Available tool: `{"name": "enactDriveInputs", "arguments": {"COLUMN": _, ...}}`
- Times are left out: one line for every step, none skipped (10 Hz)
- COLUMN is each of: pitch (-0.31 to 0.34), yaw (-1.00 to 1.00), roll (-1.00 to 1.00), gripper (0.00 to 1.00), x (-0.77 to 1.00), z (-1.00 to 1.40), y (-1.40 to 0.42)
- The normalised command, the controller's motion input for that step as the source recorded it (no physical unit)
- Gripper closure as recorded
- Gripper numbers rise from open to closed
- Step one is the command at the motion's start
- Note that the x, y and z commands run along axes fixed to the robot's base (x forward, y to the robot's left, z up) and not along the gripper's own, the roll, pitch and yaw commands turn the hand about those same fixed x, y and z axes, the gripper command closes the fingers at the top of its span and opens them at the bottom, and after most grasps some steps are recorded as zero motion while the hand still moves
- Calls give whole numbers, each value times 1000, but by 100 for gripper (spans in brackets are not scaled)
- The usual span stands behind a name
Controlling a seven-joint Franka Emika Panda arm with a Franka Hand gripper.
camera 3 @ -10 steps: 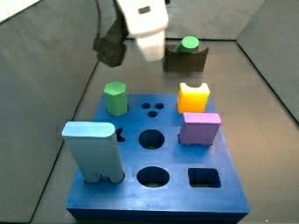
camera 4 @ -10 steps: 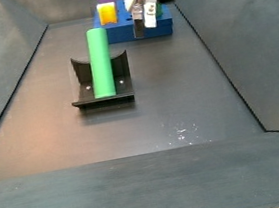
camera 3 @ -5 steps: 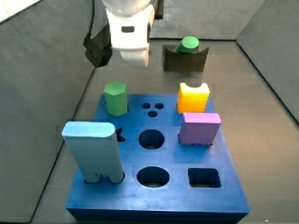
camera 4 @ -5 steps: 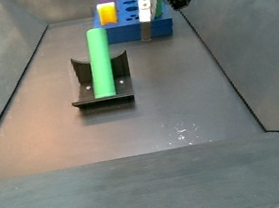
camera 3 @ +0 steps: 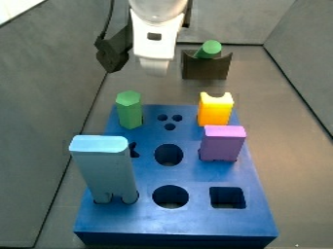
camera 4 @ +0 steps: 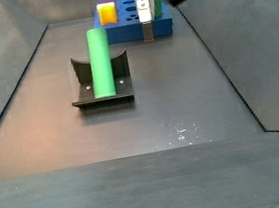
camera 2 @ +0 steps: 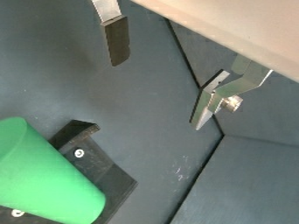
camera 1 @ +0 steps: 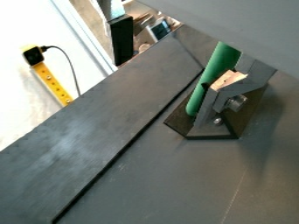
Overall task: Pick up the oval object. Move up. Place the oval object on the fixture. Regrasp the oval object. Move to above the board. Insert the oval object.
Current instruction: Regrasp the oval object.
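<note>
In a side view, going left to right, a tall light blue block [camera 3: 103,167] stands at the board's [camera 3: 182,216] 9 o'clock edge, then a light green hexagonal peg [camera 3: 128,109], then a yellow piece [camera 3: 215,105] above a pink one [camera 3: 223,140]. My jaws [camera 3: 152,63] hang over the bare table [camera 3: 289,117] at 12 o'clock from the board, apart from everything. At their 3 o'clock the oval object [camera 3: 209,47] shows as a green tip on the fixture [camera 3: 205,64].

In a wrist view my 2 silver fingers [camera 2: 114,36] stand wide apart with only dark floor between them, so I hold nothing; the green rod's rounded end sits at 7 o'clock from them.

In a side view the oval object [camera 4: 99,60] lies on the fixture [camera 4: 101,84], well apart from my jaws [camera 4: 147,15], which hang by the board [camera 4: 133,29] at 1 o'clock from it
</note>
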Motion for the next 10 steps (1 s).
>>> {"name": "enactDriveInputs", "arguments": {"pitch": 100, "yaw": 456, "roll": 96, "gripper": 0, "x": 60, "z": -2, "y": -43}}
{"name": "enactDriveInputs", "arguments": {"pitch": -41, "yaw": 377, "roll": 73, "gripper": 0, "x": 56, "z": -8, "y": -41}}
{"name": "enactDriveInputs", "arguments": {"pitch": -86, "yaw": 339, "roll": 74, "gripper": 0, "x": 49, "z": -13, "y": -41}}
{"name": "enactDriveInputs", "arguments": {"pitch": -134, "yaw": 252, "roll": 68, "gripper": 0, "x": 37, "z": -11, "y": -45}}
{"name": "enactDriveInputs", "arguments": {"pitch": -104, "yaw": 140, "roll": 34, "gripper": 0, "x": 1000, "z": -2, "y": -23}}
{"name": "enactDriveInputs", "arguments": {"pitch": -92, "yaw": 62, "roll": 40, "gripper": 0, "x": 1000, "z": -14, "y": -18}}
{"name": "enactDriveInputs", "arguments": {"pitch": -80, "yaw": 38, "roll": 49, "gripper": 0, "x": 1000, "z": -27, "y": -15}}
{"name": "enactDriveInputs", "arguments": {"pitch": -66, "yaw": 0, "roll": 65, "gripper": 0, "x": 1000, "z": -32, "y": -13}}
{"name": "enactDriveInputs", "arguments": {"pitch": -48, "yaw": -22, "roll": 72, "gripper": 0, "x": 1000, "z": -29, "y": -11}}
{"name": "enactDriveInputs", "arguments": {"pitch": -19, "yaw": -47, "roll": 80, "gripper": 0, "x": 1000, "z": -37, "y": -9}}
